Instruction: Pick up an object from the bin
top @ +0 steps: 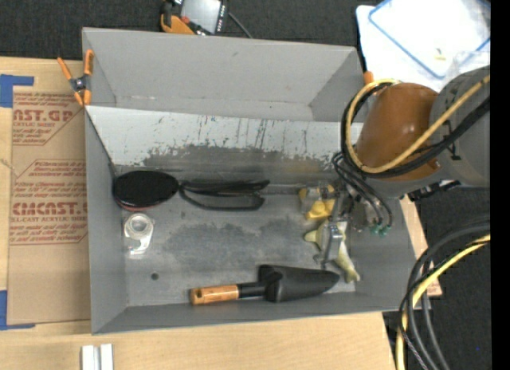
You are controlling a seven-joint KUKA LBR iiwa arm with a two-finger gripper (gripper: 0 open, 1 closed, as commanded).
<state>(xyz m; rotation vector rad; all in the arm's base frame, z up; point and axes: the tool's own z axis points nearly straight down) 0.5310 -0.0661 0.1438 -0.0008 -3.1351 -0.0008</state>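
My gripper (333,239) is down at the right end of the bin, in among the pieces of a pale yellow, limp-looking thing (318,208) that lies against the right wall. Part of that yellow thing also sticks out below the gripper, toward the front right corner. A black wedge-shaped tool with an orange-brown handle (271,285) lies along the front wall, just below and left of the gripper.
A black oval disc (143,188) and a long black curved piece (224,195) lie toward the back left. A small clear round container (138,231) stands by the left wall. The arm's orange cover and cables hang over the bin's right rim.
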